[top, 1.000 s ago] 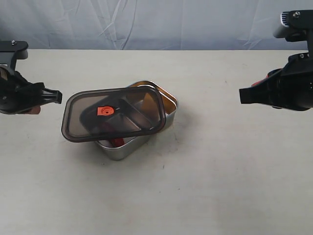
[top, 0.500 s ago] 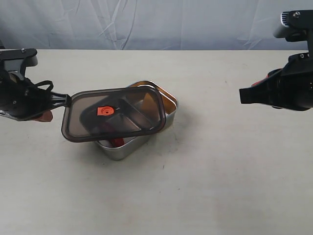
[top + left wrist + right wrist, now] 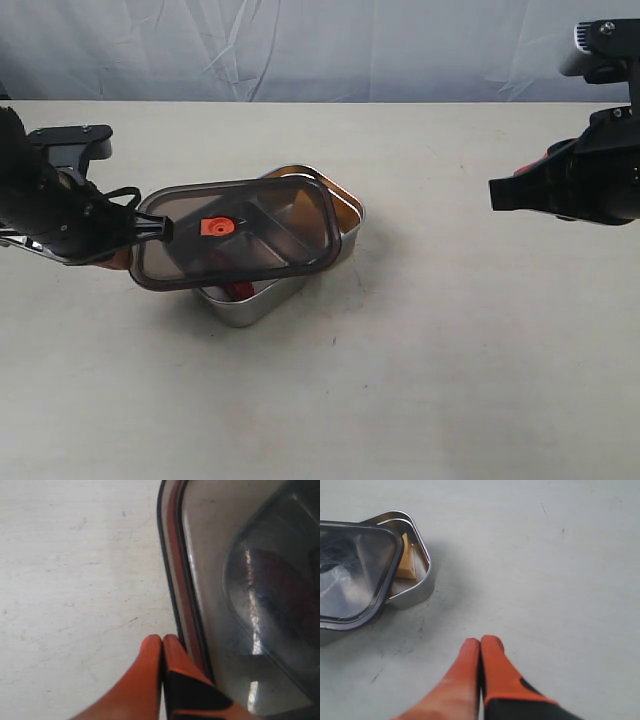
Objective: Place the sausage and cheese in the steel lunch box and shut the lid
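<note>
The steel lunch box stands mid-table, with the dark see-through lid lying askew and tilted on it, orange tab up. A bit of the red sausage shows in the near compartment under the lid. The yellow cheese sits in the uncovered far end of the lunch box, beside the lid. My left gripper is shut and empty, its tips right against the rim of the lid. My right gripper hangs shut and empty, well to the right of the box.
The pale table top carries nothing else. A crumpled white backdrop runs along the far edge.
My left gripper has travelled right to the lid's left edge. The lid has shifted slightly right; the box and my right arm have stayed where they were.
</note>
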Tool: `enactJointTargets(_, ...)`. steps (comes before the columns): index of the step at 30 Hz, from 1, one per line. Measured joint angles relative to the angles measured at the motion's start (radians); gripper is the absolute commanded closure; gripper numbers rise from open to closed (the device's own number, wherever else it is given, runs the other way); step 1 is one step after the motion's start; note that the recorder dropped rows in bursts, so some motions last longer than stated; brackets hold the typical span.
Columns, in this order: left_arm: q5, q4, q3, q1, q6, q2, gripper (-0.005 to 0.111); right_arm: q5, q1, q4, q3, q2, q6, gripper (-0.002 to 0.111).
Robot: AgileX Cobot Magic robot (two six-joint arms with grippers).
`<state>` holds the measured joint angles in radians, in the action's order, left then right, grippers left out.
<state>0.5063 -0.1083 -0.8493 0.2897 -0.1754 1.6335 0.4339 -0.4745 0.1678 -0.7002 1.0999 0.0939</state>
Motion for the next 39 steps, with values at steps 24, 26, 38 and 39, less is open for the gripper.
enactJointTargets(24, 0.070, -0.050, 0.000, 0.108, 0.001, -0.005, 0.107, -0.001, 0.000, 0.000, 0.000, 0.000, -0.004, 0.108)
enactJointTargets(26, 0.072, -0.008, 0.000, 0.108, -0.011, -0.026, 0.107, -0.001, 0.000, 0.000, 0.000, 0.000, -0.004, 0.108)
enactJointTargets(38, -0.092, 0.167, -0.026, -0.037, -0.134, -0.122, 0.107, -0.001, 0.000, 0.000, 0.000, 0.000, -0.004, 0.108)
enactJointTargets(39, -0.112, 0.167, -0.036, -0.041, -0.132, -0.122, 0.107, -0.001, 0.000, 0.000, 0.000, 0.000, -0.004, 0.108)
